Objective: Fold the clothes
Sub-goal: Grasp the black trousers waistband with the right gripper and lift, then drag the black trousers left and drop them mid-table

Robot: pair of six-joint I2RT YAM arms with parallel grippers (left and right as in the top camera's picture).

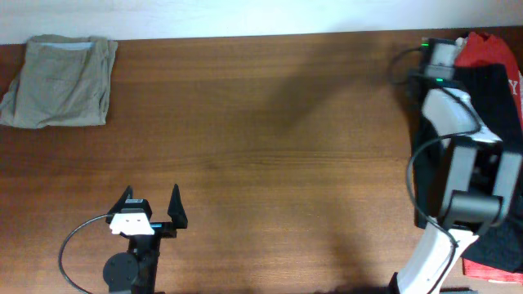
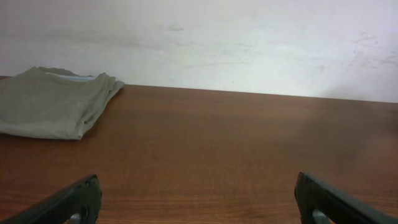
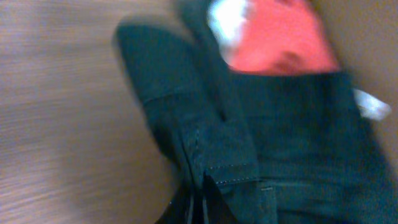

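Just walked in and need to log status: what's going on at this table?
The right gripper is at the right edge of the table. It seems to be pinching the black garment, which lies against a red T-shirt, though that wrist view is blurred. The left gripper sits open near the front edge, holding nothing. A grey-khaki garment lies folded at the far left corner.

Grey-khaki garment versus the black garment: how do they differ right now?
The grey-khaki garment is a neat folded rectangle; the black garment lies loose and rumpled, not folded. The grey-khaki one sits alone at the table's far left corner; the black one is at the right edge, touching a red garment, with the right arm over it. The grey-khaki one rests on the wooden table, while the right gripper seems to be holding part of the black one up.
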